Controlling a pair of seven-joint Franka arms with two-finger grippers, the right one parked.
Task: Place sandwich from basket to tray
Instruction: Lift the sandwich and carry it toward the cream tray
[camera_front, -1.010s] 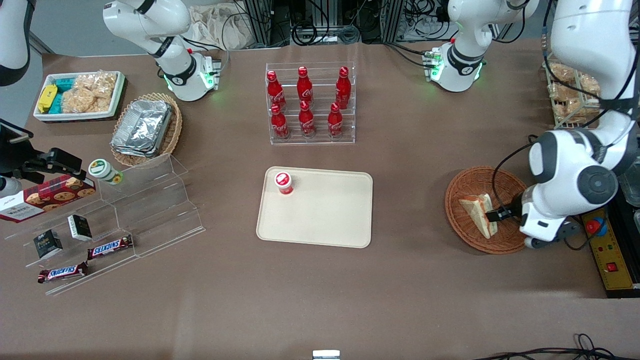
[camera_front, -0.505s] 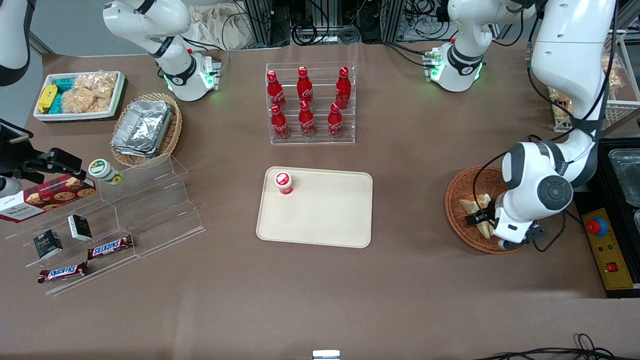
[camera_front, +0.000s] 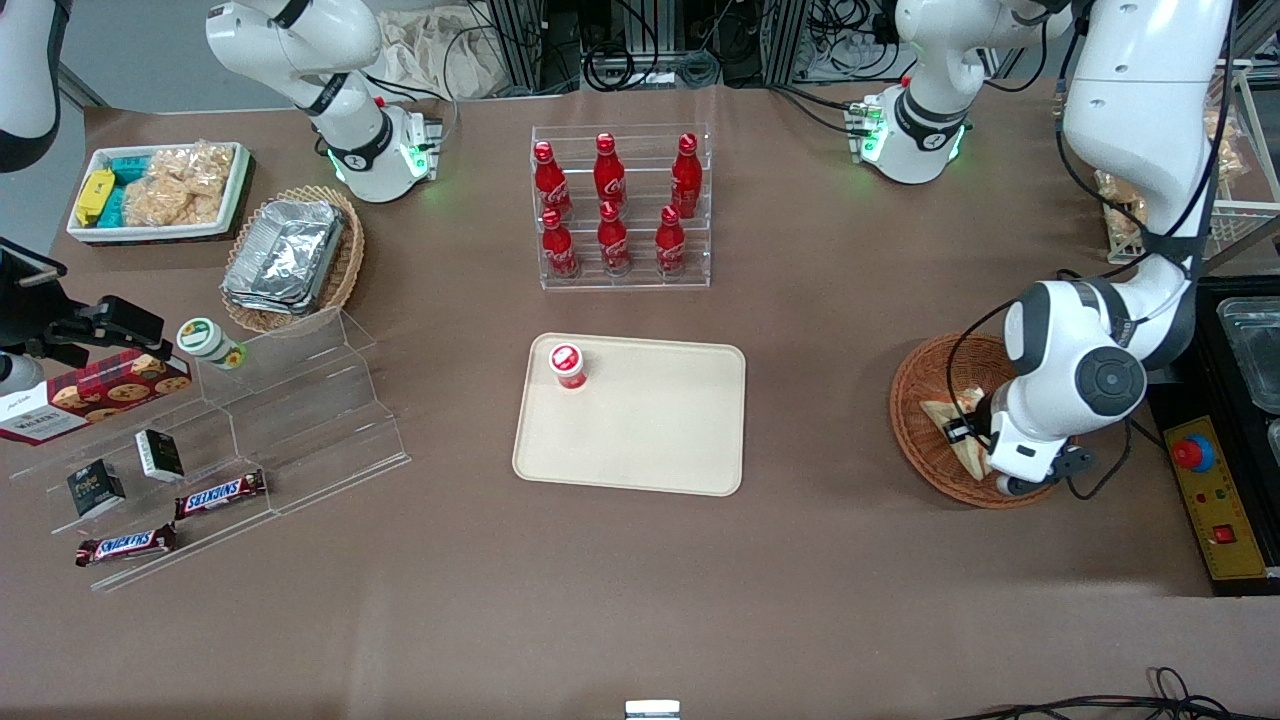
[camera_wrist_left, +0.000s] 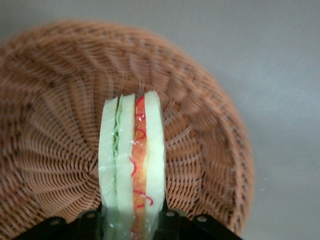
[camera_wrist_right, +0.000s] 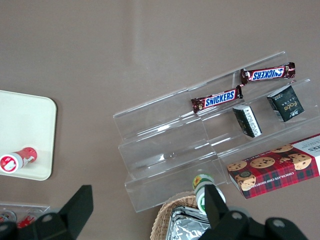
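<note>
My gripper (camera_front: 962, 432) has dropped lower into basket (camera_front: 915, 385) vs 1 s ago, fingers now closed on sandwich (camera_wrist_left: 132, 165), wedge upright w/ filling edge showing. Grasp looks set; lift + carry to tray (camera_front: 650, 440) next

Sandwich (camera_wrist_left: 132, 170) on edge in orange-brown wicker basket (camera_front: 925, 385), hand (camera_front: 958, 433) clamping it; cream tray (camera_front: 650, 440) well apart.

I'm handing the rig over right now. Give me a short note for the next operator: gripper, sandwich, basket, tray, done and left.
Gripper: down in the basket, fingers on either side of the sandwich, which stands on edge.
Tray: mid-table, toward the parked arm's end from the basket, holding only a small red-capped bottle.
Done: reach to the sandwich.
Left: lift, carry to the tray, release.
</note>
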